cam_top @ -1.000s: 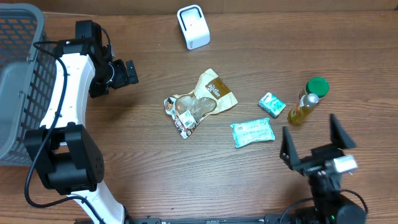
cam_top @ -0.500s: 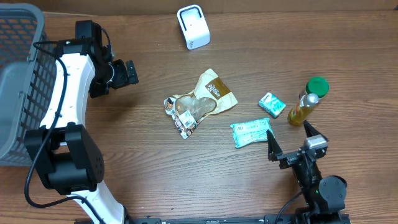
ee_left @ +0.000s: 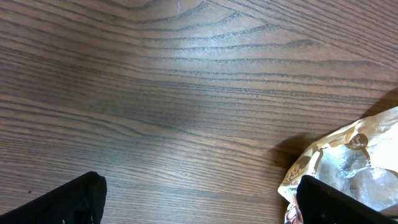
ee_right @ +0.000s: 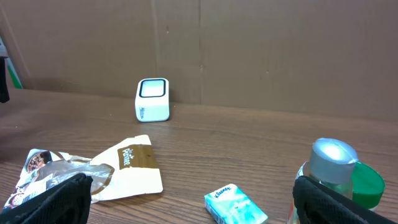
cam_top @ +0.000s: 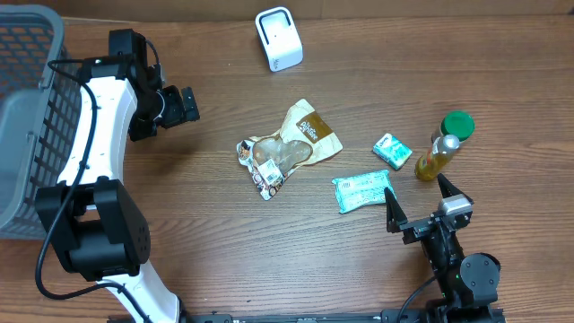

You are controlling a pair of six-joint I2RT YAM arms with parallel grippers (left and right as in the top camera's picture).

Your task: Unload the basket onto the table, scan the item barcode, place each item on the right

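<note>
A white barcode scanner (cam_top: 279,39) stands at the back of the table and shows in the right wrist view as a scanner (ee_right: 153,99) against the cardboard wall. Items lie mid-table: a brown and clear snack bag (cam_top: 291,148), a small teal tissue pack (cam_top: 392,151), a larger teal wipes pack (cam_top: 364,191). My left gripper (cam_top: 184,105) hangs open over bare wood left of the snack bag (ee_left: 354,162). At the front right my right gripper (cam_top: 420,202) is open and holds nothing. It faces the tissue pack (ee_right: 236,205) and snack bag (ee_right: 118,168).
A grey mesh basket (cam_top: 27,117) stands at the far left. A yellow-liquid bottle (cam_top: 436,157) with a silver cap stands beside a green lid (cam_top: 458,124) at the right, close to my right gripper's right finger (ee_right: 345,205). A cardboard wall backs the table.
A second ago the right gripper was farther right and spread wide to the camera; it has since tipped and shifted left toward the wipes pack, then held still. The left arm has not moved.
</note>
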